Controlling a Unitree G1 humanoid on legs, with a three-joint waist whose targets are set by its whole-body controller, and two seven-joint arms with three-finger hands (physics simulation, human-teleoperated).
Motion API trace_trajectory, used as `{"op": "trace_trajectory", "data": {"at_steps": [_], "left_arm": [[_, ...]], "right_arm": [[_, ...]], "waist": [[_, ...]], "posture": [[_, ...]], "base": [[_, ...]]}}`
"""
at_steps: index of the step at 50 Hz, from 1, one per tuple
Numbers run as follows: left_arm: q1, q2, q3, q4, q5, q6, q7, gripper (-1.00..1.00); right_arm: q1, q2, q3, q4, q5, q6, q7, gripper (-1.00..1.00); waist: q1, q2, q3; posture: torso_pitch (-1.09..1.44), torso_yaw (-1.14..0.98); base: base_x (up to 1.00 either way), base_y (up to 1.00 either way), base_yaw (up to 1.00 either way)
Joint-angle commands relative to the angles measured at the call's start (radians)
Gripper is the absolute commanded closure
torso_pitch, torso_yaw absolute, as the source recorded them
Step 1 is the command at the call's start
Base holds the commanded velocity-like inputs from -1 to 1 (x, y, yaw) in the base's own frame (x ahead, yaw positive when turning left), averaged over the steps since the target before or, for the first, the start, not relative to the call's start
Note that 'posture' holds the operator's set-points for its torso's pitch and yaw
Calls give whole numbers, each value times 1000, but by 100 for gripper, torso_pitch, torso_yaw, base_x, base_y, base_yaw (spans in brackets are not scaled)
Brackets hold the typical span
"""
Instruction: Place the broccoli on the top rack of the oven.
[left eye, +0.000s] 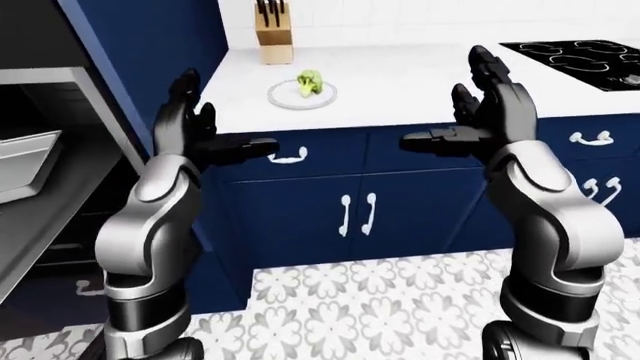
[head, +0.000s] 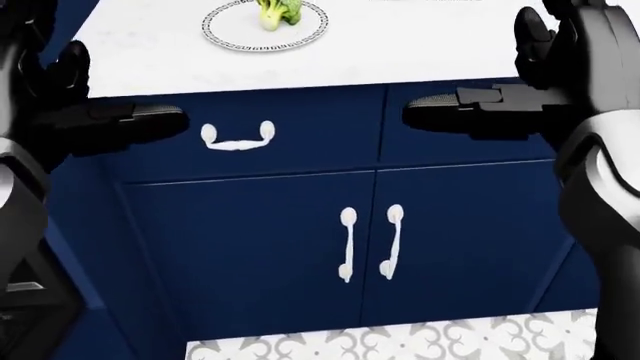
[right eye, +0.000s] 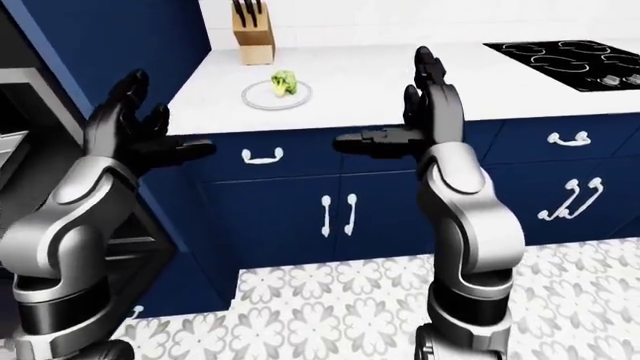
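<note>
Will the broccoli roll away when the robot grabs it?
Probably not far: the broccoli looks lumpy, not round, so it may wobble or tip over. It seems small and likely light. It sits loose on a smooth plate, so a sideways nudge might slide it.
</note>
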Motion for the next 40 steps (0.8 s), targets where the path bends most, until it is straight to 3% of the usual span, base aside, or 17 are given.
{"op": "trace_trajectory", "data": {"at_steps": [1,5,7,8,9,10,17,19,22,23,25,30,33,35,36,37,40], "left_arm": [[-36,19,26,-44,8,-35,5,-100],[-34,18,26,-43,10,-36,4,-100],[-34,18,26,-46,10,-34,4,-100],[-34,18,26,-47,9,-33,4,-100],[-34,18,26,-46,9,-34,4,-100],[-33,18,26,-46,10,-35,4,-100],[-33,17,26,-44,12,-38,2,-100],[-35,18,26,-41,12,-39,1,-100],[-35,17,25,-38,13,-41,0,-100],[-35,18,25,-38,13,-41,0,-100],[-37,18,27,-44,10,-35,2,-100],[-35,18,27,-46,10,-33,3,-100],[-33,18,27,-45,11,-34,3,-100],[-35,19,28,-45,10,-32,3,-100],[-35,19,27,-46,10,-32,3,-100],[-35,19,26,-46,10,-32,3,-100],[-37,19,27,-42,11,-34,1,-100]], "right_arm": [[-39,-5,6,-40,6,-35,5,-100],[-35,-5,7,-37,4,-42,8,-100],[-36,-5,6,-39,5,-40,8,-100],[-37,-5,5,-41,5,-37,7,-100],[-36,-5,4,-41,5,-37,8,-100],[-37,-4,5,-43,6,-35,7,-100],[-37,-4,7,-41,5,-38,9,-100],[-40,-4,6,-42,6,-34,8,-100],[-38,-3,7,-38,5,-38,9,-100],[-39,-3,6,-39,6,-37,9,-100],[-39,-5,3,-42,8,-35,9,-100],[-39,-6,1,-46,11,-30,6,-100],[-41,-7,1,-46,13,-31,6,-100],[-39,-9,0,-41,13,-37,7,-100],[-42,-8,1,-42,14,-35,6,-100],[-41,-8,2,-41,14,-36,6,-100],[-39,-9,3,-40,13,-38,6,-100]], "waist": [[9,0,-25],[1,50,-9],[-6,108,-25],[-12,116,-38],[3,99,-25],[-3,109,-18],[10,50,-17],[15,23,-17],[19,-46,-26],[11,-7,-24],[13,-23,-26],[8,21,-17],[-1,73,-16],[-12,115,-38],[3,96,-30],[-2,110,-23],[7,86,-29]], "posture": [[0,0],[0,0],[0,0],[0,0],[0,0],[0,0],[0,0],[0,0],[0,0],[0,0],[0,0],[0,0],[0,0],[0,0],[0,0],[0,0],[0,0]], "base": [[15,6,0],[15,6,0],[15,7,0],[15,6,0],[16,6,0],[16,5,0],[15,3,0],[16,2,0],[16,3,0],[16,2,0],[15,2,0],[15,2,0],[15,3,0],[15,3,0],[16,2,0],[15,2,0],[15,2,0]]}}
